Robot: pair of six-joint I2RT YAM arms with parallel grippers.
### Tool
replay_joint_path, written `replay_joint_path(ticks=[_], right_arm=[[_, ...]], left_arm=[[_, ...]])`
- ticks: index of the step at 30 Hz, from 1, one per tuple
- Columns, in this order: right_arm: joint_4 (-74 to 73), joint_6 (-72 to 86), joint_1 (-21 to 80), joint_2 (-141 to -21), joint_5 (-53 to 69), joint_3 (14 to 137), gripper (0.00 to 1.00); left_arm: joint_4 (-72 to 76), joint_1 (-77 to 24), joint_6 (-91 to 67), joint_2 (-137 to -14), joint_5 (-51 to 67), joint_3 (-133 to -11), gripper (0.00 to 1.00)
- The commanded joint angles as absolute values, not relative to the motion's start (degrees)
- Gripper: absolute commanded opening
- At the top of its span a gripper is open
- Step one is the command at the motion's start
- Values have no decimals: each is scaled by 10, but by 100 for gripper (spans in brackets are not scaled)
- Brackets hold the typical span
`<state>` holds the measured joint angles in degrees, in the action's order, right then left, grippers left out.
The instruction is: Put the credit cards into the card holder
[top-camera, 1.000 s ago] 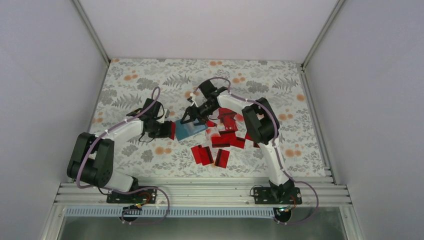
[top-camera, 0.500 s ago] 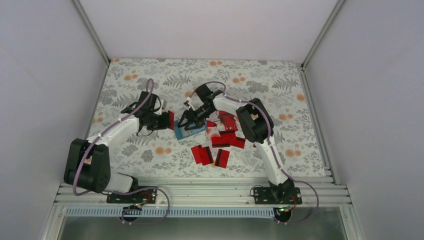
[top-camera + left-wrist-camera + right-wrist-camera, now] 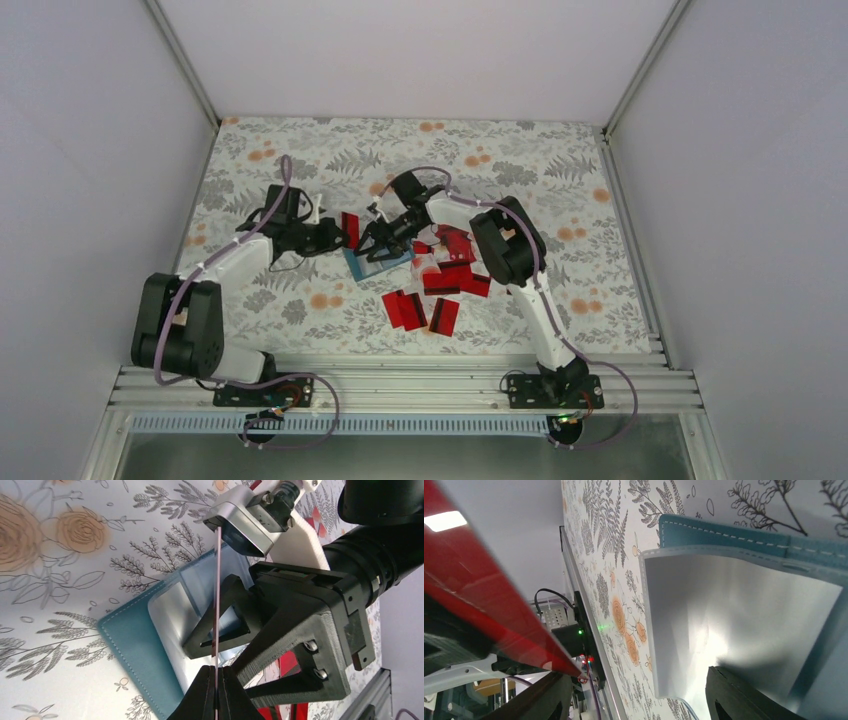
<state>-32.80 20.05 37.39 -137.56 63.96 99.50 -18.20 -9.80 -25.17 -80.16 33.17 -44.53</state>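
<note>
My left gripper [image 3: 342, 234] is shut on a red credit card [image 3: 350, 228], which it holds on edge just left of the teal card holder [image 3: 362, 266]. In the left wrist view the card [image 3: 218, 580] shows edge-on between the shut fingers [image 3: 205, 695], over the holder [image 3: 132, 640] and its clear pocket. My right gripper [image 3: 375, 244] is open over the holder, with one finger [image 3: 744, 695] on the clear pocket [image 3: 744, 615]. The red card [image 3: 474, 590] fills the upper left of the right wrist view. Several loose red cards [image 3: 405, 308] lie to the right and in front of the holder.
The floral table cover [image 3: 300, 160] is walled by white panels at the left, back and right. An aluminium rail [image 3: 400, 385] runs along the near edge by the arm bases. The card pile [image 3: 455, 270] lies under the right forearm.
My left gripper has carried the red card up and away from the base, still by the holder's left edge. My right gripper has barely moved over the holder.
</note>
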Motion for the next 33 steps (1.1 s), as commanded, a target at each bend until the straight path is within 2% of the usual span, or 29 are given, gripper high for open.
replay_joint_path(ticks=[1, 8, 14, 25, 33], right_arm=[[-318, 204, 381, -1366, 623, 976, 68], [-326, 200, 381, -1354, 617, 972, 68], [-347, 183, 380, -1336, 613, 969, 68], [-400, 136, 373, -1271, 620, 944, 69], [-381, 159, 335, -1191, 573, 878, 69]], left_arm=[[-115, -97, -260, -835, 407, -435, 2], [-95, -98, -244, -907, 444, -427, 2], [-108, -98, -230, -949, 420, -427, 2], [-115, -109, -222, -968, 402, -431, 2], [-120, -120, -223, -971, 395, -435, 2]])
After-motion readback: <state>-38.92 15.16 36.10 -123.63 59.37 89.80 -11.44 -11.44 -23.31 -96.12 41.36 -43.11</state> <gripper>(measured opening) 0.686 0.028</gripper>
